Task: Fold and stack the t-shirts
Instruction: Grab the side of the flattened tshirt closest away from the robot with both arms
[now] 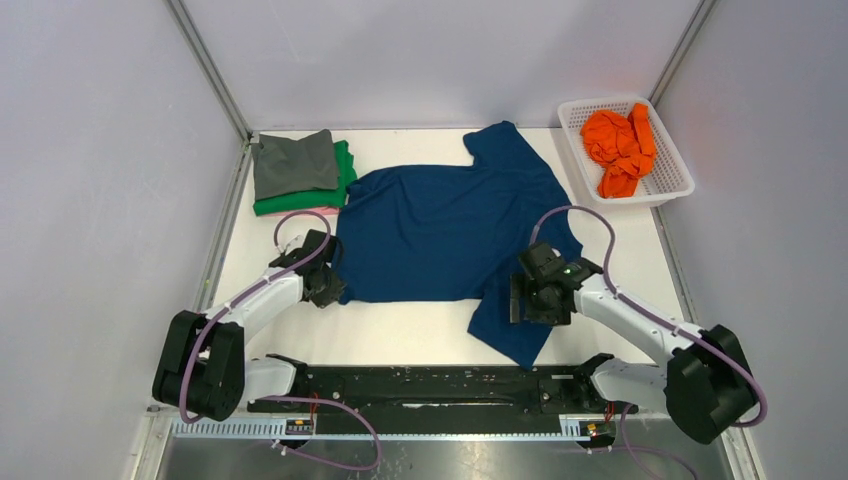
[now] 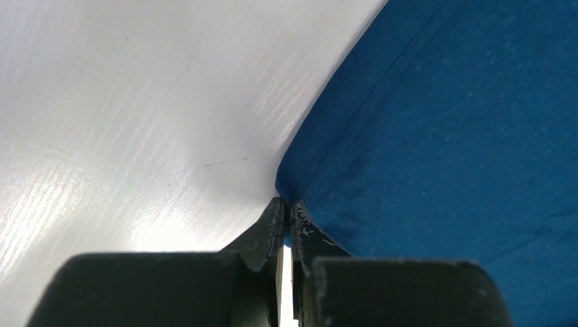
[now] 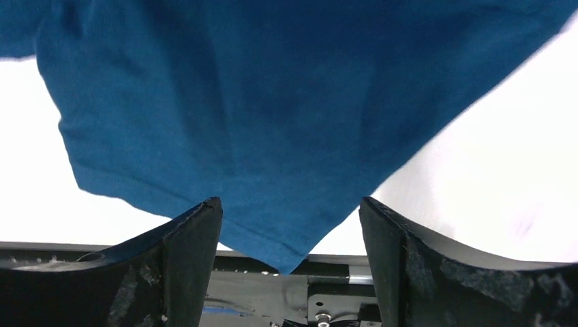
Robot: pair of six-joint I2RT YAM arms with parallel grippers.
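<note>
A dark blue t-shirt (image 1: pixel 450 225) lies spread flat on the white table (image 1: pixel 420 325). My left gripper (image 1: pixel 335 288) sits at its near left corner. In the left wrist view that gripper (image 2: pixel 287 204) is shut on the hem of the blue cloth (image 2: pixel 463 136). My right gripper (image 1: pixel 517 300) hovers over the near right sleeve. In the right wrist view it (image 3: pixel 290 202) is open, with its fingers either side of a pointed flap of the shirt (image 3: pixel 272 102). A folded grey t-shirt (image 1: pixel 293 163) rests on a green one (image 1: pixel 345 178) at the back left. An orange t-shirt (image 1: pixel 620 148) lies crumpled in the basket.
The white mesh basket (image 1: pixel 680 190) stands at the back right corner. A black rail (image 1: pixel 440 385) with the arm bases runs along the near edge. Grey walls close in the left, right and back sides. A thin pink edge (image 1: pixel 290 211) shows under the green shirt.
</note>
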